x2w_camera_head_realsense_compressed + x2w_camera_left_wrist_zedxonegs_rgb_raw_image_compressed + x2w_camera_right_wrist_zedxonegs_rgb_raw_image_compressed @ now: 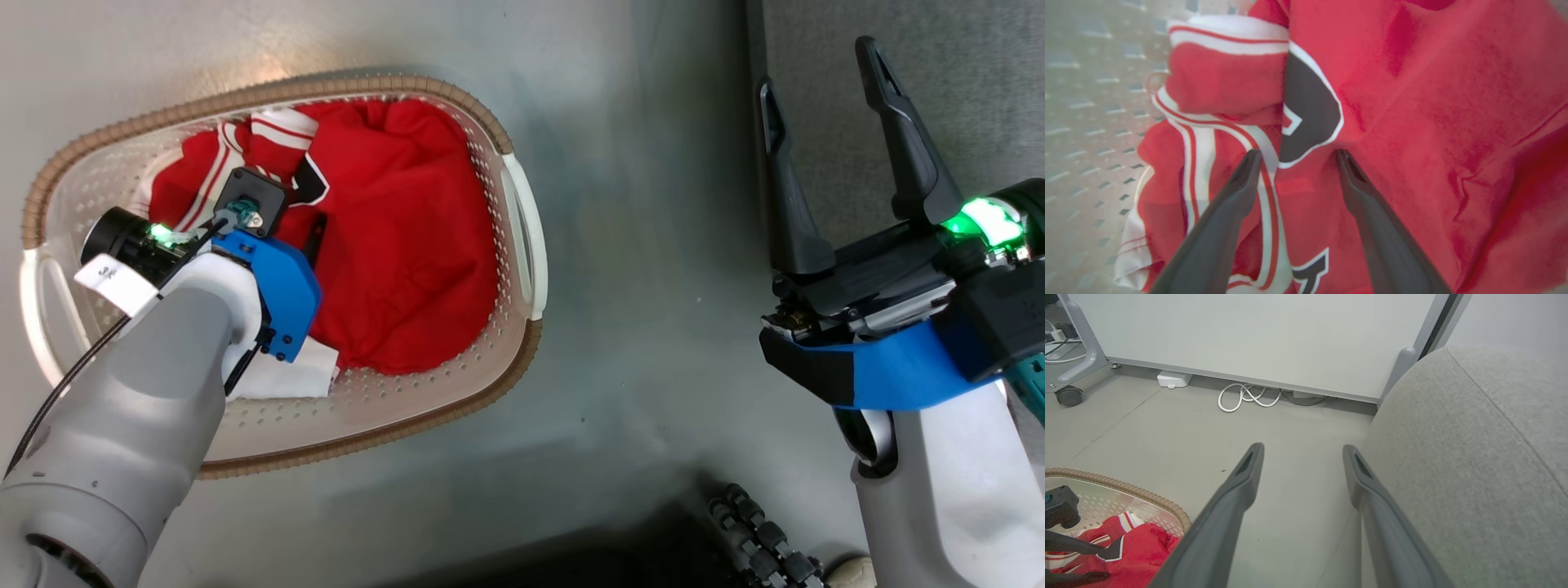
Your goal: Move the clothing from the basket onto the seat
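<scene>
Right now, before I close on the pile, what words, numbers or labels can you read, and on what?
"3": possibly the first mark on the white tag on the left arm; the rest is too small to read.
On the clothing, a black patch holds part of a white character, hidden by a fold, unreadable.
Lower on the clothing, a black white-edged letter shape: cut off, unreadable.
On the basket and seat: no text seen.

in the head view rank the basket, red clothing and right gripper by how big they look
1. basket: largest
2. red clothing: next, lying inside the basket
3. right gripper: looks smallest, but it is nearer the camera, so that rank is unsure
</scene>
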